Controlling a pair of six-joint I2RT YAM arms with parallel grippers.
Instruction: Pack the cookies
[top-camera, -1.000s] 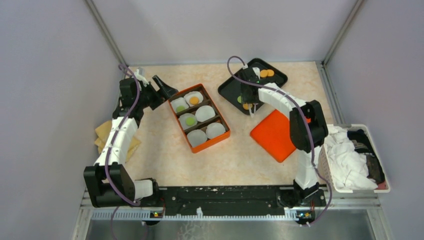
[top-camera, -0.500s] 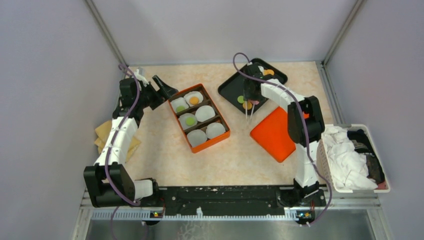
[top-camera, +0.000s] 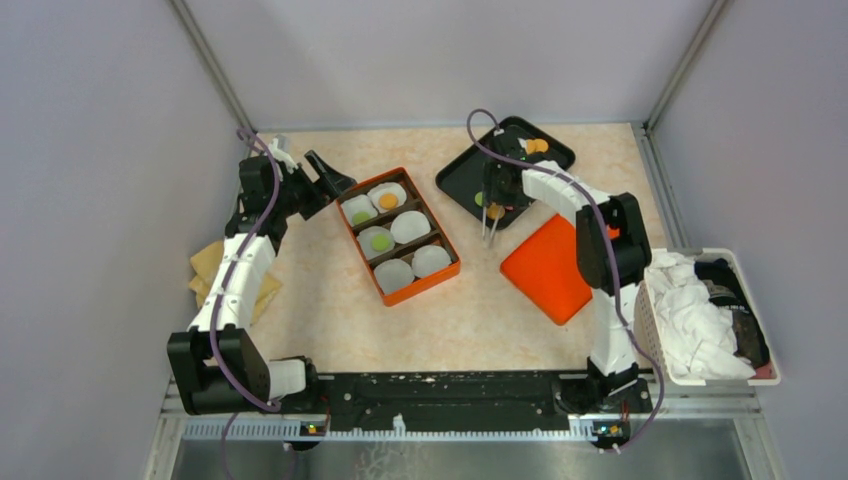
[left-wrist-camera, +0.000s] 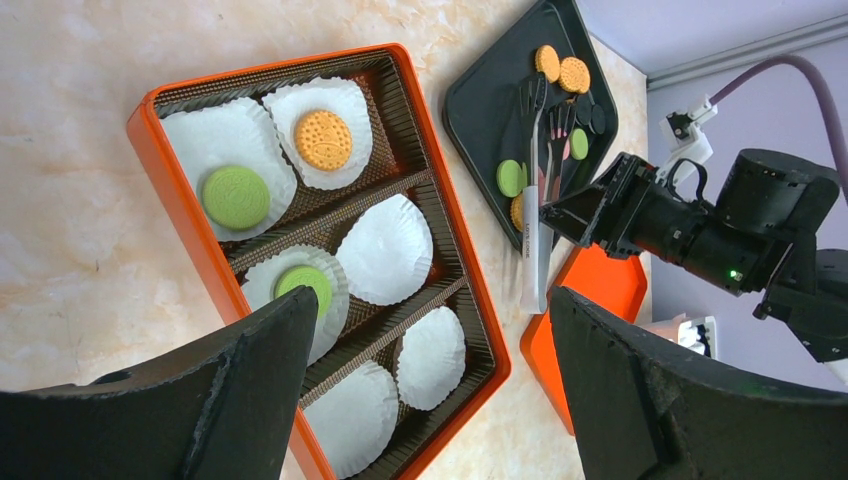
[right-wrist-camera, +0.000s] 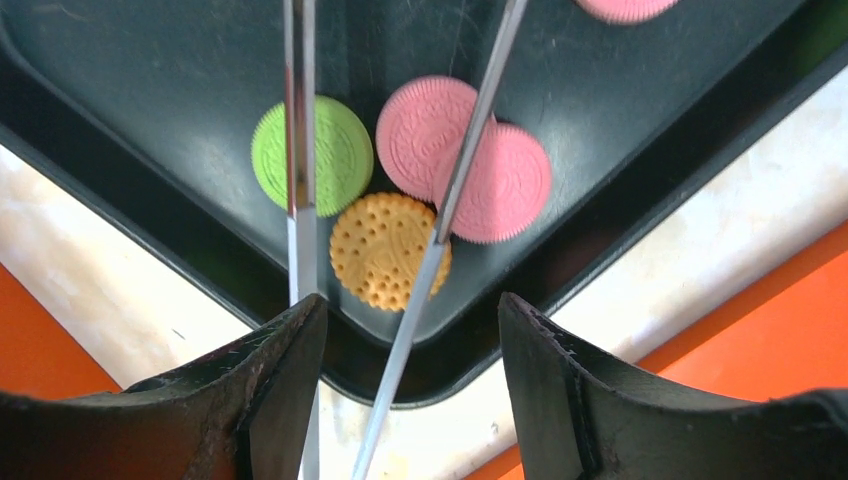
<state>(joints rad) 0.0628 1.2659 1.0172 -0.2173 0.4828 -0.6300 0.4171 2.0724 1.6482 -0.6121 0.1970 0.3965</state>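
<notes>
Cookies (right-wrist-camera: 385, 252) clustered, blk tray (right-wrist-camera: 150, 60) corner

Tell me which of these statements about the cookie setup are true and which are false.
1. The orange box holds six paper cups, three of them filled. True.
2. Everything packed so far is pink. False: the box holds two green cookies and one orange cookie.
3. The right end effector holds tongs over the black tray. True.
4. The left end effector grips a cookie. False: it is open and empty.
5. The two pink cookies near the tray's corner lie apart. False: one overlaps the other.
</notes>
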